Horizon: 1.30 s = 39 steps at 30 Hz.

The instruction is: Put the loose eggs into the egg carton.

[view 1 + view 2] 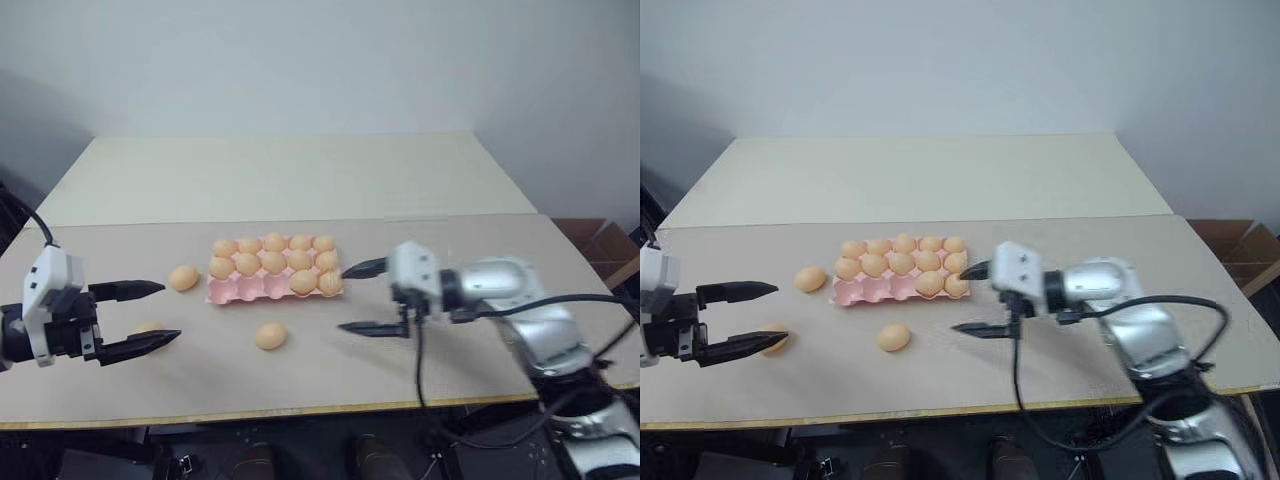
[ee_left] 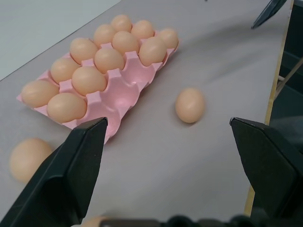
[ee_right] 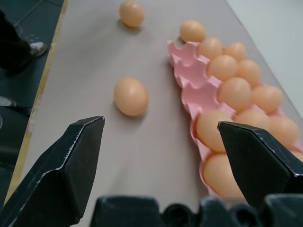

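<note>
Nearest, low in the frame, one smooth orange-tan loose egg (image 1: 270, 336) lies on the beige tabletop (image 1: 330, 390) between the wide-open, empty left gripper (image 1: 147, 316) and right gripper (image 1: 361, 298). A clumsy closing finger could roll it off the front edge. Two more eggs (image 1: 183, 278) sit left. Beyond, the pale pink moulded egg carton (image 1: 243, 291) — three front cups empty — could be shoved by the right gripper just beside it.

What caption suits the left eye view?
Both open claws flank the egg carton, three cups empty, three loose eggs outside.

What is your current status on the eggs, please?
Both end effectors open, empty: left, right. Egg carton has three front cups empty. Three loose eggs on table. Path unobstructed.
</note>
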### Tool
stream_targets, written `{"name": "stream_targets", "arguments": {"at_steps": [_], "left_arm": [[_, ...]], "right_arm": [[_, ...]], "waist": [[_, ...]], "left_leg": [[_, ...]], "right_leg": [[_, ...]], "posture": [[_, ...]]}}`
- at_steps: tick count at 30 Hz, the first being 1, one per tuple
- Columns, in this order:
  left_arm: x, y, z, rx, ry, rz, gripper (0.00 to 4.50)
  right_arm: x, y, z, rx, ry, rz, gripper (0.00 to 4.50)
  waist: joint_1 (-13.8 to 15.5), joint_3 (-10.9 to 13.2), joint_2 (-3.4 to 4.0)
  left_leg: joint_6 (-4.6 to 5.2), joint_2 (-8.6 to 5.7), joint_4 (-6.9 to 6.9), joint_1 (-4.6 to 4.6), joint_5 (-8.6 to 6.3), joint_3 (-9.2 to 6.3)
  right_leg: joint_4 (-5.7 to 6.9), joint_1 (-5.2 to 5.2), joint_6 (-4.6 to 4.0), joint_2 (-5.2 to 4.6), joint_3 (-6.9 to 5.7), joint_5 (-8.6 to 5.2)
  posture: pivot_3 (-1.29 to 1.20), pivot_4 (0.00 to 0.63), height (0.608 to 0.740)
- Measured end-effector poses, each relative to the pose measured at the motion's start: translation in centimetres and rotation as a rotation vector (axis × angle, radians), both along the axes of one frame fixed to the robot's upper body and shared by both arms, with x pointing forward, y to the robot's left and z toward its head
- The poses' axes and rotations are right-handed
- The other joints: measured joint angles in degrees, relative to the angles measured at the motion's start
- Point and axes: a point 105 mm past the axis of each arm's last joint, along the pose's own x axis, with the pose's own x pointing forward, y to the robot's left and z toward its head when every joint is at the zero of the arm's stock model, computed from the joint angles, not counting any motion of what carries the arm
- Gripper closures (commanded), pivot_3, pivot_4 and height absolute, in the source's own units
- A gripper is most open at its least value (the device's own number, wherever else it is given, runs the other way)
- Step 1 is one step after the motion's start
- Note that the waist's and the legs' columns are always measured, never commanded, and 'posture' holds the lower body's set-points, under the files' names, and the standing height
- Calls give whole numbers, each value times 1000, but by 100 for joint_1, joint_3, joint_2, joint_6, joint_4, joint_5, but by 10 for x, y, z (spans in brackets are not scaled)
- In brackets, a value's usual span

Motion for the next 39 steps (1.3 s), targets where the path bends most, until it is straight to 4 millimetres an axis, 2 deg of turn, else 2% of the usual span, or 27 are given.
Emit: {"name": "stream_targets", "arguments": {"at_steps": [3,8,12,15,16,20,21,23,27,30,32,36,39], "left_arm": [[0,0,0,1,2,-2,0],[-2,-1,-2,6,12,-2,0],[-5,-2,-4,11,23,-3,0],[-5,-1,-5,11,28,-2,0],[-5,-1,-5,12,27,-2,0],[-6,-2,-5,14,26,-5,0],[-6,-2,-5,15,25,-5,0],[-7,-1,-4,16,20,-1,0],[-9,4,2,2,10,23,0],[-12,7,8,-17,0,37,0],[-12,7,9,-26,-2,36,0],[-6,7,13,-51,-53,84,0],[-3,8,13,-60,-84,122,0]], "right_arm": [[4,31,-18,-41,-1,14,45],[4,62,-39,-106,-10,26,45],[1,77,-54,-144,-4,38,45],[0,82,-65,-178,12,42,613],[-1,83,-67,-185,14,46,931],[-3,88,-65,-166,19,54,2341],[-3,89,-63,-155,22,50,2615],[0,88,-56,-123,28,33,2851],[10,82,-36,-56,46,-14,2851],[30,80,-3,10,-12,-84,2851],[39,81,9,42,-35,-118,2851],[60,79,-2,24,-21,-229,2851],[67,77,-10,11,-16,-269,2851]], "waist": [[0,-1,-2],[-5,-1,-2],[-7,-1,-2],[-6,-1,-2],[-7,-1,-2],[-13,-1,-2],[-13,-1,-2],[-13,-1,-2],[-12,-1,-2],[-19,-1,-1],[-24,-1,-1],[-34,-1,-1],[-31,-1,-2]], "left_leg": [[0,-1,0,-14,0,2],[-1,-1,0,-18,0,1],[-2,3,0,-11,1,-1],[-7,4,0,-10,4,-1],[-8,4,0,-9,4,-1],[-8,7,0,-9,5,-1],[-8,8,0,-9,5,-1],[-8,10,0,-10,5,-1],[-9,10,0,-10,5,-1],[-10,12,0,-4,6,-1],[-10,18,-1,0,5,-1],[-11,19,-3,-5,6,-1],[-11,16,-3,-13,5,0]], "right_leg": [[-5,-7,25,-1,0,20],[-7,-8,27,-3,-5,21],[-1,-7,19,-1,-9,16],[1,-6,14,-1,-11,14],[0,-6,14,-1,-10,14],[1,-6,16,2,-11,16],[2,-7,17,3,-12,16],[1,-7,19,4,-13,18],[0,-7,18,3,-13,18],[2,-7,12,5,-14,18],[2,-5,9,11,-17,18],[1,-7,7,13,-16,23],[-5,-7,14,9,-14,28]], "posture": [[0,150,740],[0,150,740],[0,150,740],[0,150,740],[0,150,740],[0,150,740],[0,150,740],[0,150,740],[0,150,740],[0,150,740],[0,150,740],[0,150,740],[0,150,740]]}}
